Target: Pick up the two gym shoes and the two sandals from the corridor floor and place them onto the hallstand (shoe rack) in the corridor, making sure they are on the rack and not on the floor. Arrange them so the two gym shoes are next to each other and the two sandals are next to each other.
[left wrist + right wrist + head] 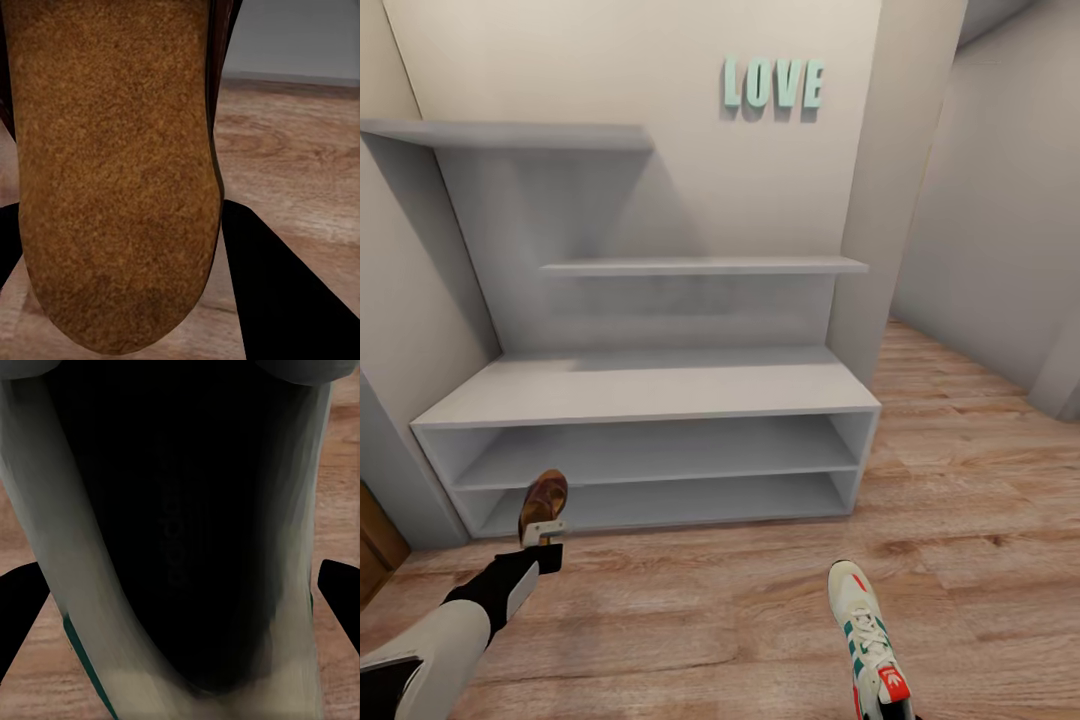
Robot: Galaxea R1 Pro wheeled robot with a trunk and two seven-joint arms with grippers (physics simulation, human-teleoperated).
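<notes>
Left gripper point(543, 543): at 7 o'clock in the head view, fingers clamped on a brown sandal point(544, 497), held above the wood-plank floor point(740, 600) just before the hallstand's bottom shelf.
Sandal, left wrist view: tan sole point(112, 172) between two dark fingers point(289, 292).
Right gripper: fingers point(341, 585) either side of a gym shoe point(180, 540), closed on it.
Gym shoe, head view: white sneaker point(868, 630) at 5 o'clock, toe toward the rack.
Hallstand point(650, 390): pale grey, bench and shelves bare.
Wall: "LOVE" letters point(773, 84) at 1 o'clock.
</notes>
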